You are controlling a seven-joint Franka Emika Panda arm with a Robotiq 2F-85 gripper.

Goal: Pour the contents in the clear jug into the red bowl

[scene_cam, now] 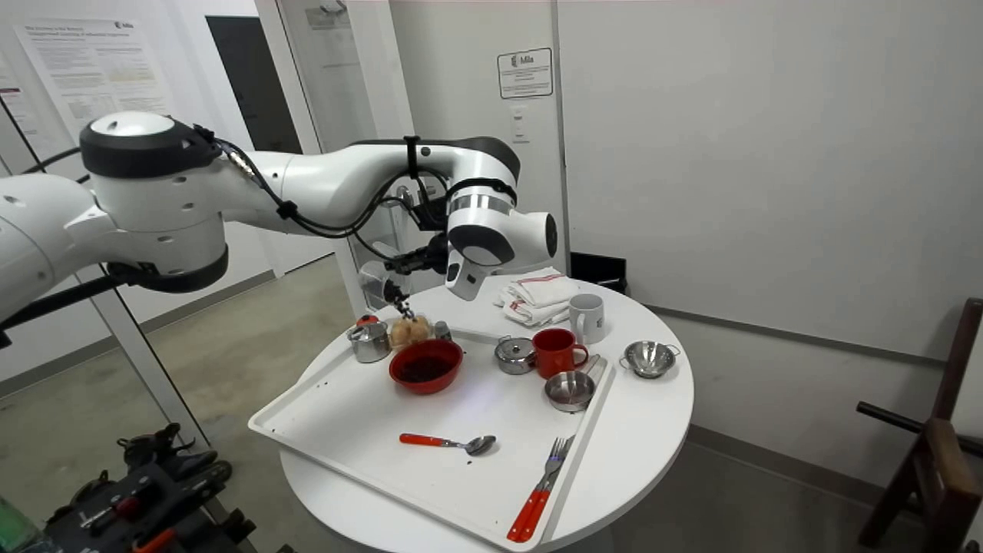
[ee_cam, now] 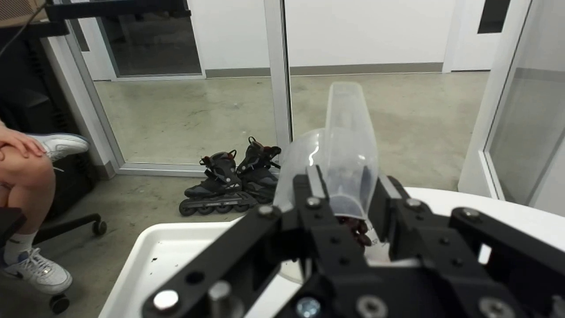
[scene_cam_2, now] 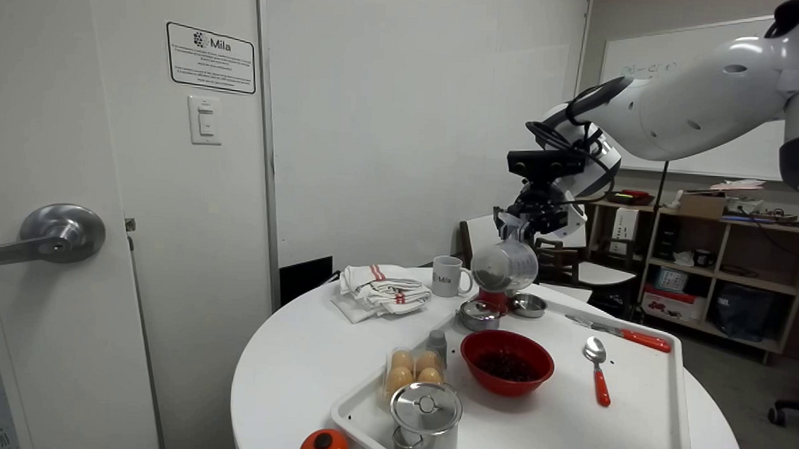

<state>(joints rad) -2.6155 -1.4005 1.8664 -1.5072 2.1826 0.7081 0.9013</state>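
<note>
While the black two-fingered gripper [ee_cam: 352, 187] is clenched on its handle, one clear plastic jug [scene_cam_2: 508, 265] hangs tilted in the air. In the wrist view we note dark red pieces [ee_cam: 355, 229] just below that handle; whether inside the jug or outside it, we cannot tell.

One wide, shallow, round, glossy red bowl [scene_cam_2: 502, 341]: upright on the white rectangular tray [scene_cam_2: 639, 406], dark pieces [scene_cam_2: 506, 366] within. We centre our clock face on it, twelve towards the top of the view.

By that clock, in an exterior view, we list:
- Jug: at twelve.
- Round shallow steel dish [scene_cam_2: 528, 305]: between twelve and one.
- Fork-and-knife pair with red handles [scene_cam_2: 641, 339]: between two and three, on the tray.
- Steel spoon with red handle [scene_cam_2: 598, 368]: at three, on the tray.
- Tall lidded steel pot [scene_cam_2: 426, 409]: at eight.
- Orange-red dome with black knob [scene_cam_2: 324, 448]: at eight, farther out.
- Pale brown eggs in clear packing [scene_cam_2: 402, 376]: at nine.
- Small grey upright cylinder [scene_cam_2: 437, 343]: between nine and ten.
- Folded white cloths with red stripes [scene_cam_2: 384, 292]: at ten.
- Low lidded steel pan [scene_cam_2: 479, 314]: at eleven.
- White lettered mug [scene_cam_2: 445, 277]: at eleven, farther out.
- Red mug [scene_cam_2: 493, 299]: between eleven and twelve, partly hidden behind the jug.

In an exterior view we add one steel colander [scene_cam: 650, 357]: at three, on the round white table [scene_cam: 645, 422].
</note>
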